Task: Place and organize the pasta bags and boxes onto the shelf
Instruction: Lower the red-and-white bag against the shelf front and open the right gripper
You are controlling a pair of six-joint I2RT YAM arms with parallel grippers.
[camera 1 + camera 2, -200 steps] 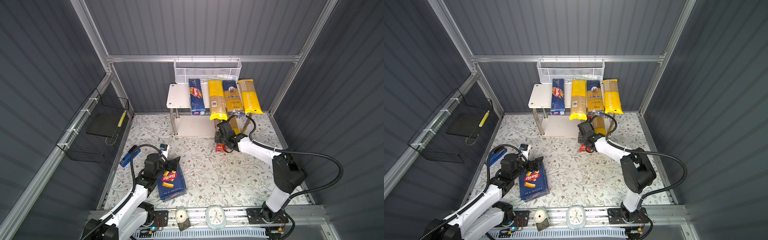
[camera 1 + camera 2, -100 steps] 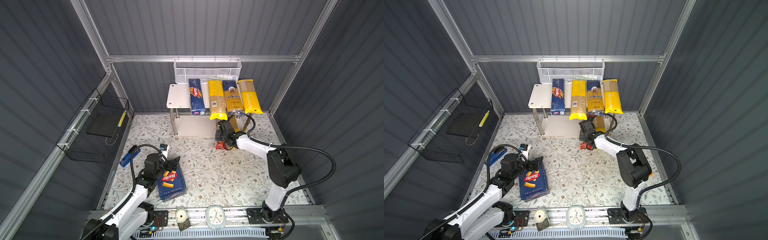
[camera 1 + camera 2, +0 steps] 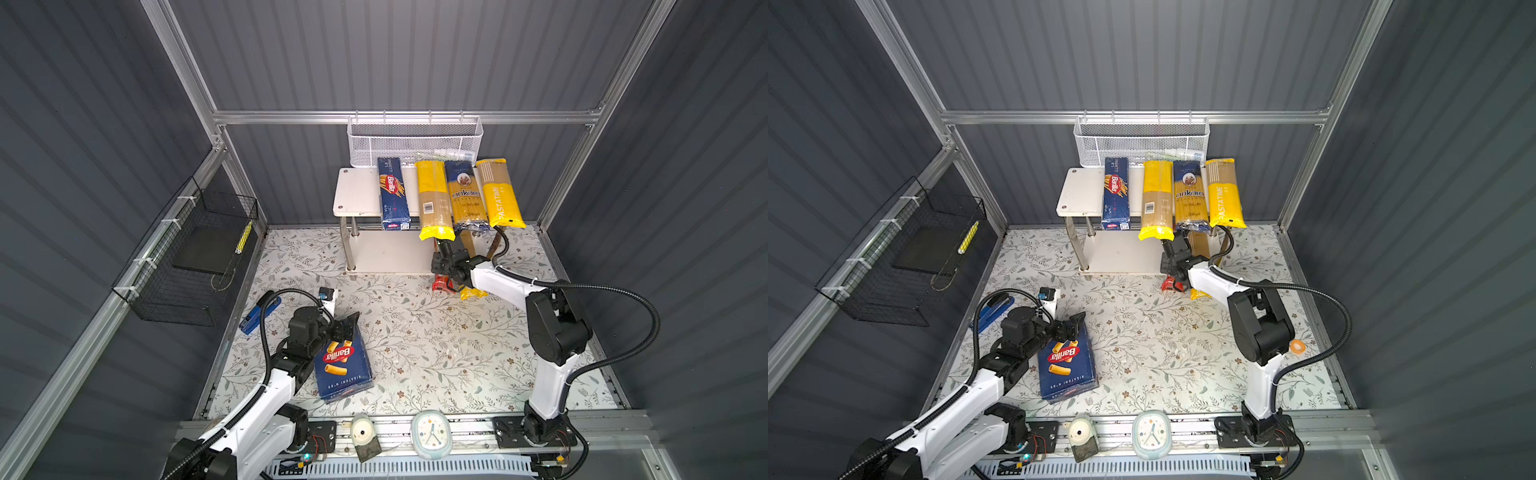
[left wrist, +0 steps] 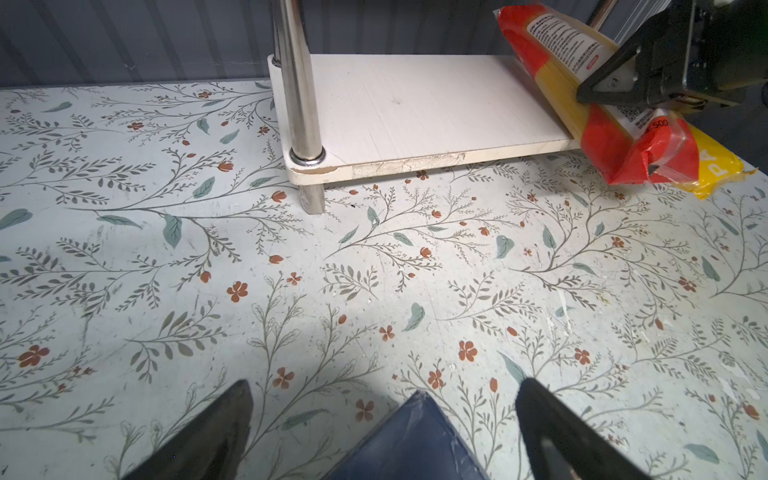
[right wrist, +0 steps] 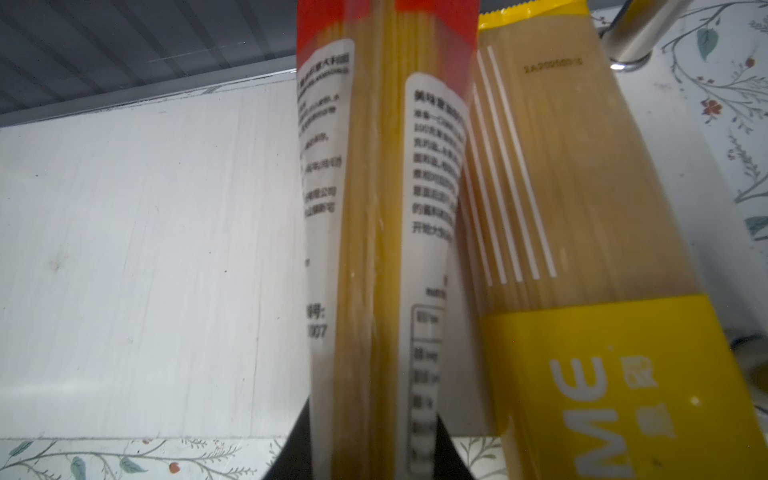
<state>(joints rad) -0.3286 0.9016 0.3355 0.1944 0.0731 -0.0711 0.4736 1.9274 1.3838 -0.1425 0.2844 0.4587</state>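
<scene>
On the shelf's (image 3: 357,191) top board lie the narrow Barilla box (image 3: 392,193), a plain yellow bag (image 3: 433,199), the dark blue ankara bag (image 3: 466,195) and a yellow PASTATIME bag (image 3: 498,193). My right gripper (image 3: 446,259) is shut on the red bag (image 5: 374,208), which lies partly on the lower board (image 5: 145,249) beside a second PASTATIME bag (image 5: 582,249). Both bags' near ends stick out over the floor. The wide Barilla box (image 3: 343,365) lies flat on the floor at the front left. My left gripper (image 4: 386,382) is open at that box's far corner (image 4: 415,440).
A white mesh basket (image 3: 415,141) hangs behind the shelf and a black wire basket (image 3: 187,257) on the left wall. A blue stapler (image 3: 259,311) lies by the left edge. A clock (image 3: 431,432) and a small timer (image 3: 363,434) sit on the front rail.
My right gripper has moved toward the shelf with the red bag, sliding it further onto the lower board. The left arm and the wide box have not moved.
</scene>
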